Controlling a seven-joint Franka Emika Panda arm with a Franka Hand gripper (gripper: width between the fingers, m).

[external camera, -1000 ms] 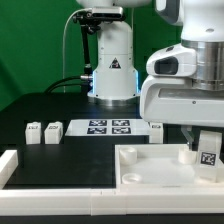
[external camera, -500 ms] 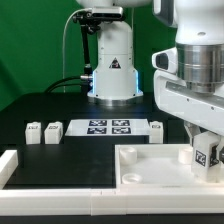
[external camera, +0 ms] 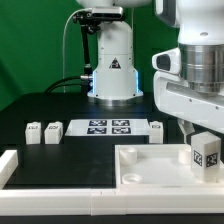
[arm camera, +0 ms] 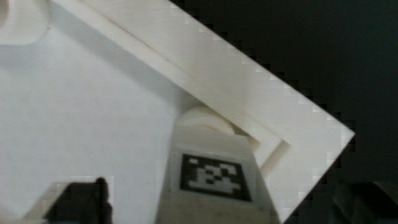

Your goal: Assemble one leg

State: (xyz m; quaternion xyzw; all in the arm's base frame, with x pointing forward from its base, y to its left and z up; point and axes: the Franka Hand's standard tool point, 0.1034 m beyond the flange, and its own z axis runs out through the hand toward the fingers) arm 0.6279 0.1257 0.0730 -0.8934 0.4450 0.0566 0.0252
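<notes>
The leg [external camera: 207,152], a stubby white block with a black-and-white tag, stands upright at the corner of the large white panel [external camera: 150,165] on the exterior view's right. My gripper [external camera: 205,140] is right over it. In the wrist view the leg [arm camera: 217,170] stands between my two dark fingers [arm camera: 80,200], with a strip of white panel [arm camera: 89,110] showing on each side of it. The jaws stand apart from the leg. Two more legs [external camera: 33,131] [external camera: 53,130] sit at the left, and another leg [external camera: 157,129] behind the panel.
The marker board [external camera: 108,127] lies at the middle back, in front of the robot base [external camera: 112,70]. A white rail [external camera: 8,165] runs along the front left. The panel has raised edges near the leg.
My wrist has turned over the leg and the arm's outline has narrowed. The leg's tag was tilted and partly covered; now the leg stands corner-on to the exterior camera and shows two tagged faces.
</notes>
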